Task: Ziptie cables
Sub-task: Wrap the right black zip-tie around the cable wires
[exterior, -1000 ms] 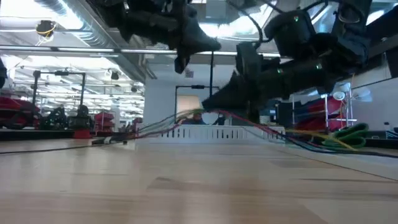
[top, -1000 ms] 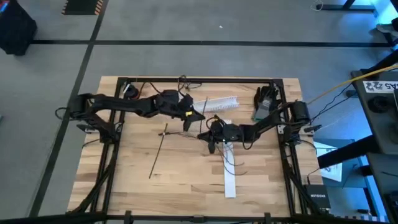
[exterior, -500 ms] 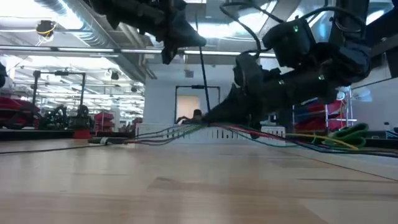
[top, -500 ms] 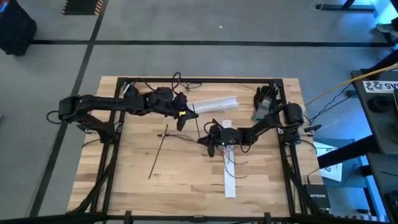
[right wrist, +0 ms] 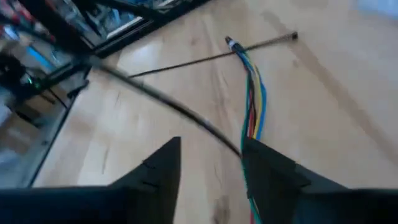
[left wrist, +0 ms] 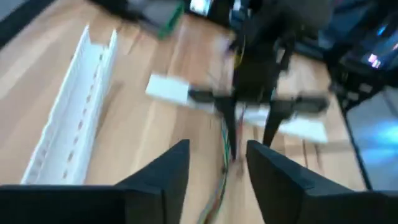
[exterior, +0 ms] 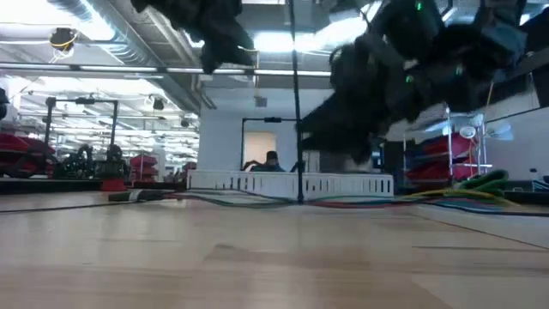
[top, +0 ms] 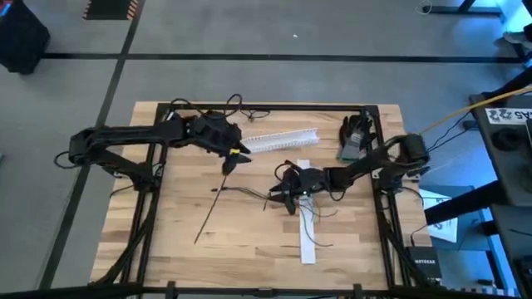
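So my left claw (top: 226, 163) just pulled back from the middle, fingers spread, nothing in it. Right claw (top: 278, 198) is above the cables (top: 249, 193) mid-table (top: 166, 241); can't tell its grip. Bundle's unzipped yet.

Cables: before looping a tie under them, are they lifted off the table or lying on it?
Lying on it: in the low view the cables run flat along the table.

Bright overhead ceiling lights; both wrist views smeared by motion blur.
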### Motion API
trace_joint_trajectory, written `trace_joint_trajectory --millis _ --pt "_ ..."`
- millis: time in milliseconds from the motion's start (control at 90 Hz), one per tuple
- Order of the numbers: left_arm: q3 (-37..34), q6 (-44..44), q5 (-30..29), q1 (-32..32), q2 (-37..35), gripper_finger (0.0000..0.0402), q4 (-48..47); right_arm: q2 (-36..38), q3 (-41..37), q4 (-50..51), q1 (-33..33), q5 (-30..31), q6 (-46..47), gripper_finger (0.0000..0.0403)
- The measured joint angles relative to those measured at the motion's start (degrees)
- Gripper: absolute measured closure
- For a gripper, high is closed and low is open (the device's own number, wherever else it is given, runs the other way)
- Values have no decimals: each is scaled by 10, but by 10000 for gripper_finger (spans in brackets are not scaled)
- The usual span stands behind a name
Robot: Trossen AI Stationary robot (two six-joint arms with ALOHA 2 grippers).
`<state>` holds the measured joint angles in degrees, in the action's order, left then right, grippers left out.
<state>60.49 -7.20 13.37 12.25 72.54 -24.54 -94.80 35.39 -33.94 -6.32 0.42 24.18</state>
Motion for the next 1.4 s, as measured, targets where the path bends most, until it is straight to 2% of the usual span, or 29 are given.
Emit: trace_joint_trajectory --millis 211,322,478,567,667,833,933,1056,1178,1400 --pt "-11 -1 -46 -30 -16 229 -113 140 69 345 8 78 -108 209" --pt "-49 -12 -46 -53 -13 237 -89 171 95 414 7 95 -110 212" --pt "-112 -38 -46 -80 2 248 -34 148 77 400 6 54 -106 212" --pt "-144 -67 -47 -95 10 252 2 108 66 398 6 38 -91 213" --pt "-177 -104 -47 -118 18 255 15 56 65 348 -1 4 -89 213" --pt "-208 -174 -46 -164 18 255 -1 -22 79 270 -23 0 -90 213" --pt "-219 -227 -49 -194 18 260 -3 -52 93 260 -32 5 -91 213" --pt "-238 -289 -73 -230 18 269 -7 -86 99 267 -36 39 -95 219" --pt "-261 -338 -101 -257 19 279 -5 -94 102 280 -36 50 -90 258" --pt "-303 -419 -167 -279 20 311 1 -84 112 327 -36 50 -90 387"
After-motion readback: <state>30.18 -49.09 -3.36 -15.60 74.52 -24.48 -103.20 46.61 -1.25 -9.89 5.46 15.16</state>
